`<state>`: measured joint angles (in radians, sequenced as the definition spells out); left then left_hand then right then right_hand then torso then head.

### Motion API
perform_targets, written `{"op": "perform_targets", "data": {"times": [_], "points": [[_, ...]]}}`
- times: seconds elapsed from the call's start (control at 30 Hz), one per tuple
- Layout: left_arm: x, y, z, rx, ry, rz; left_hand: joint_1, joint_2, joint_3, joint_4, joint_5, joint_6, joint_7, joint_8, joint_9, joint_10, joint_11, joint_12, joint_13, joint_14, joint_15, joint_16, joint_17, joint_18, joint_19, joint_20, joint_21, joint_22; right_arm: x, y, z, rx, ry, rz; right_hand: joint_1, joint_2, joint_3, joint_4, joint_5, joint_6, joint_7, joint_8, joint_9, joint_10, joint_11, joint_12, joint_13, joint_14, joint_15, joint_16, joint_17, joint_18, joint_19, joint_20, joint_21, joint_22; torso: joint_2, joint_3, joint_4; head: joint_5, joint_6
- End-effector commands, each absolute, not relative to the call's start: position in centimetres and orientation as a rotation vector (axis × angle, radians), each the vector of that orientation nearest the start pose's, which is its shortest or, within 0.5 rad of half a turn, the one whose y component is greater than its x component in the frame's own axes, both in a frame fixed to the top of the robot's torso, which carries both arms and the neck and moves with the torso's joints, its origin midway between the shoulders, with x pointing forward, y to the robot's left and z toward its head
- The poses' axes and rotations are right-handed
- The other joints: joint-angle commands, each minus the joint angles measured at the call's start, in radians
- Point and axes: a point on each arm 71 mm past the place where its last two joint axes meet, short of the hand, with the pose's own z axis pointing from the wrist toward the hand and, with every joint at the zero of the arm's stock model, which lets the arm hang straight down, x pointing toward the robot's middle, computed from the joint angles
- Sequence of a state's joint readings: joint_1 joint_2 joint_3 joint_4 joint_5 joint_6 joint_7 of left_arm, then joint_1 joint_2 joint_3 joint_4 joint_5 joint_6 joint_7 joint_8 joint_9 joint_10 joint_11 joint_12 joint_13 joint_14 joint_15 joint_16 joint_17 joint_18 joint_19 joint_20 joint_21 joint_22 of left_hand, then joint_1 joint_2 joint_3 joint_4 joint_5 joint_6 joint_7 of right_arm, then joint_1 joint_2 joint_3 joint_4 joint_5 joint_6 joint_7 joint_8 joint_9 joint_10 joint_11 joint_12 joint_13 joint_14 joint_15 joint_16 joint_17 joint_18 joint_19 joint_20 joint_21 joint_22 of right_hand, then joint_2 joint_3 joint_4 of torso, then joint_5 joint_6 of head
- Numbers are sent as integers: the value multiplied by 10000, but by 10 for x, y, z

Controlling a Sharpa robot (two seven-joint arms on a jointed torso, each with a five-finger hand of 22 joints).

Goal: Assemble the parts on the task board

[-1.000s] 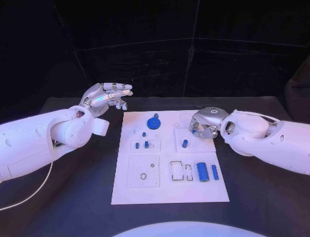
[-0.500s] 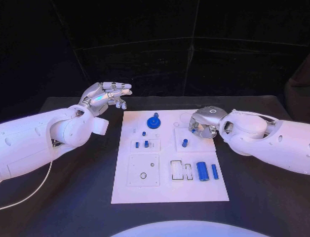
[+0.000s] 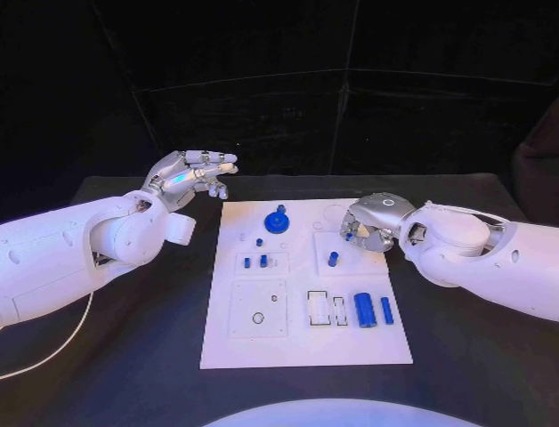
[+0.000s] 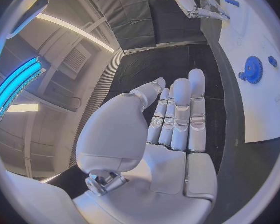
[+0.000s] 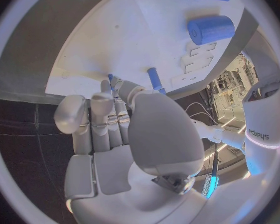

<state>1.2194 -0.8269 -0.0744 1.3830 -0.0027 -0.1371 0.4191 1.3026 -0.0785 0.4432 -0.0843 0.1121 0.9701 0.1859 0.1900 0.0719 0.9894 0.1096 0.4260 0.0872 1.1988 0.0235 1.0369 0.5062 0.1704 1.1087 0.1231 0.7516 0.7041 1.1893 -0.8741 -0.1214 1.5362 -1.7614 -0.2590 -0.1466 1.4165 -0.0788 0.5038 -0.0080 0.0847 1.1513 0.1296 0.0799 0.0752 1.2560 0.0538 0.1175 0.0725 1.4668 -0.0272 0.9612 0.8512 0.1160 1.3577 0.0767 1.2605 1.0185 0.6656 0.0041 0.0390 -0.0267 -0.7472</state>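
The white task board lies mid-table. On it are a blue gear, two small blue pegs, an upright blue peg, a thick blue cylinder and a slimmer one. My right hand hovers over the board's far right part with its fingers curled. A small blue part peeks out at its fingertips, next to the upright peg. My left hand is raised off the board's far left corner. Its fingers are stretched out and hold nothing.
Empty cut-outs sit on the board: a square plate with holes and rectangular slots. The black table runs wide around the board. The left wrist view catches the gear and my right hand.
My right hand and forearm have shifted very slightly over the board's far right part. The left hand and the parts lie as before.
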Motion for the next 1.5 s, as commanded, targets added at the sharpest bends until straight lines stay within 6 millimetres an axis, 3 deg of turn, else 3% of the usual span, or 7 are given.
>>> {"op": "perform_targets", "data": {"times": [0.03, 0.27, 0.4, 0.73, 1.03, 1.13, 1.5], "points": [[511, 235, -187, -10824, 14493, -16079, 27, 78, -60, -5, -13, -79, 44, 46, -16, -63, 40, 68, 0, 48, 31, 77, 89, 130, -24, 42, -49, -17, 462, -207, -212, -4083, 16663, 4884, -151, -9, 56, 3, -56, 6, 40, -40, 13, -35, 66, -64, 4, 163, 16, 76, 30, -101, -32, -1, 44, 37, -1, -9, -1, -34, 40], [512, 237, -187, -10850, 14511, -16016, 21, 76, -84, -7, -16, -107, 55, 48, -17, -93, 51, 79, -2, 50, 39, 70, 52, 129, -8, 49, -53, -24, 458, -199, -189, -3802, 16060, 5445, -167, -34, 96, -13, -63, 0, 37, -51, 11, -47, 65, -76, 3, 139, 18, 32, -39, -89, -69, 4, 27, -7, 10, 11, 3, 14, 56], [512, 237, -187, -10846, 14517, -16021, 19, 76, -92, -7, -16, -116, 59, 49, -17, -102, 54, 82, -3, 47, 42, 65, 36, 129, -5, 51, -56, -27, 453, -190, -175, -3720, 15661, 5945, -168, -46, 115, -25, -59, -1, 38, -55, 10, -50, 65, -79, 3, 138, 18, 69, -2, -93, -67, 5, 45, 21, -2, -8, 33, 22, 54], [512, 232, -187, -10805, 14581, -16144, 18, 75, -99, -7, -16, -123, 61, 51, -17, -109, 56, 86, -3, 45, 45, 62, 26, 129, -2, 53, -58, -29, 437, -145, -167, -4104, 15691, 7335, -154, -83, 216, -97, 17, 13, 48, -62, 12, -38, 69, -83, 10, 142, 19, 191, 90, -102, -63, 9, 114, 106, 16, -15, 28, 322, 104], [512, 227, -187, -10772, 14636, -16241, 16, 74, -107, -8, -17, -129, 63, 53, -16, -116, 59, 90, -4, 36, 47, 50, -2, 128, 0, 55, -61, -32, 425, -114, -190, -4779, 16315, 7940, -159, -92, 237, -114, 47, 8, 57, -69, 10, -46, 76, -89, 11, 139, 23, 214, 102, -104, -67, 11, 128, 120, 6, -29, 28, 633, -149], [512, 224, -187, -10736, 14638, -16313, 14, 74, -113, -7, -17, -134, 65, 56, -16, -121, 62, 95, -3, 22, 50, 32, -40, 127, 0, 57, -64, -34, 419, -105, -204, -5055, 16591, 8042, -161, -94, 241, -118, 53, 6, 59, -71, 10, -47, 78, -91, 11, 142, 24, 243, 134, -106, -64, 12, 137, 134, 8, 1, 23, 698, -193], [512, 219, -187, -10693, 14683, -16421, 19, 83, -115, -8, -15, -137, 65, 61, -14, -126, 62, 100, -3, 13, 52, 23, -57, 127, -1, 59, -68, -37, 402, -86, -234, -5715, 17083, 8251, -180, -100, 243, -121, 72, 2, 68, -75, 9, -54, 85, -95, 11, 145, 29, 274, 158, -108, -63, 15, 152, 150, 23, -9, 17, 769, -391]]}}
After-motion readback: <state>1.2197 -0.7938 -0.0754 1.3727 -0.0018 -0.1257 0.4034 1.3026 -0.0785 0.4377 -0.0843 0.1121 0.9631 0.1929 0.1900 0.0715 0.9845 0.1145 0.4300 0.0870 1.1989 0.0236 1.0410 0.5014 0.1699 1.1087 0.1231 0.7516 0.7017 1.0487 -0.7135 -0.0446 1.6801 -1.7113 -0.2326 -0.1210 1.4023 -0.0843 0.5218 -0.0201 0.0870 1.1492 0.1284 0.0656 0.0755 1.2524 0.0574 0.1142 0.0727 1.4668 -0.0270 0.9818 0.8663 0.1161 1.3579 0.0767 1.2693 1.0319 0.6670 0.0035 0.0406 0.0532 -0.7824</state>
